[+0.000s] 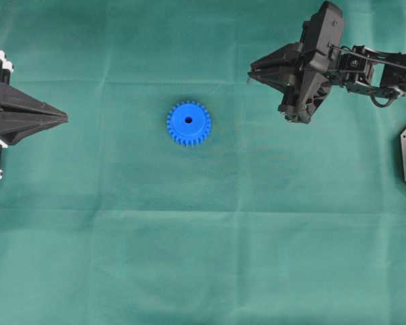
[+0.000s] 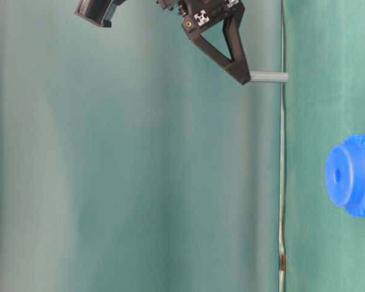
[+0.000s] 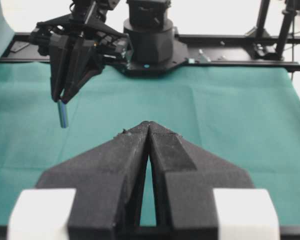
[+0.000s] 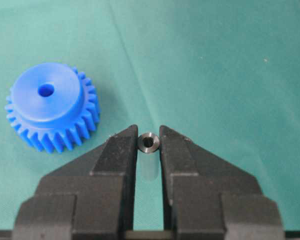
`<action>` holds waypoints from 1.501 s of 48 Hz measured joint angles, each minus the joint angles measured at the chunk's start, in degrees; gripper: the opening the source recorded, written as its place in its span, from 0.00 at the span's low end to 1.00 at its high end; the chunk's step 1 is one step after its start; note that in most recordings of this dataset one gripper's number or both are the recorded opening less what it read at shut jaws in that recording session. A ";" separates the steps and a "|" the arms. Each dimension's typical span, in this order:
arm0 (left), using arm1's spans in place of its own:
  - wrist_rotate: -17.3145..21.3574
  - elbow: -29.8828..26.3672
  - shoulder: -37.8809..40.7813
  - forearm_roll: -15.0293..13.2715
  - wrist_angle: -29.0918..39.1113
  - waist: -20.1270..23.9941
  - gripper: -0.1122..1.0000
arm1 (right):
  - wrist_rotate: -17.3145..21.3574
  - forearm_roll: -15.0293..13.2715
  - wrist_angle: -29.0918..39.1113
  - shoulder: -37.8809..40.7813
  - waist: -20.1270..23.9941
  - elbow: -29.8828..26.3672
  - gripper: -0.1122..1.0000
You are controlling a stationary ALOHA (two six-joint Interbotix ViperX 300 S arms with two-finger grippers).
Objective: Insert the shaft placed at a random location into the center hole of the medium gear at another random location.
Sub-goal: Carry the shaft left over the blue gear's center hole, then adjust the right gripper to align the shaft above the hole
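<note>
At the middle of the green-covered bench (image 1: 203,257), a little toward ten o'clock in the overhead view, the medium gear (image 1: 189,123) lies flat with its raised hub up and the center hole (image 1: 189,120) showing dark and uncovered. From the gear, the right gripper (image 1: 250,73) hangs off toward two o'clock, well apart from it and raised above the cloth. Its fingers (image 4: 119,150) are clenched on the shaft (image 4: 149,142), which sits between the tips; the right wrist view looks straight down the shaft's end, with the gear off at ten o'clock from it. In the table-level view, which is turned on its side, the shaft (image 2: 269,77) sticks out from the fingertips toward the cloth, and its far end does not touch the cloth. The left wrist view shows it hanging upright below the right gripper's tips.

At nine o'clock from the gear, near the bench edge, the left gripper (image 1: 65,118) rests with its fingers (image 3: 172,150) pressed together on nothing.
</note>
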 measured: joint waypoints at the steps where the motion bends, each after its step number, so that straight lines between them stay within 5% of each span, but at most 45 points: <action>1: 0.00 0.00 0.00 0.00 0.00 0.00 0.10 | 0.00 0.00 0.00 0.09 0.18 -0.26 0.22; 43: 0.00 0.00 -0.09 0.09 0.00 0.00 0.10 | 0.09 0.09 -0.09 14.41 10.37 -15.64 0.22; 72: 0.00 0.00 0.00 0.09 0.00 0.00 0.10 | 0.00 0.70 -2.90 18.98 11.07 -16.35 0.22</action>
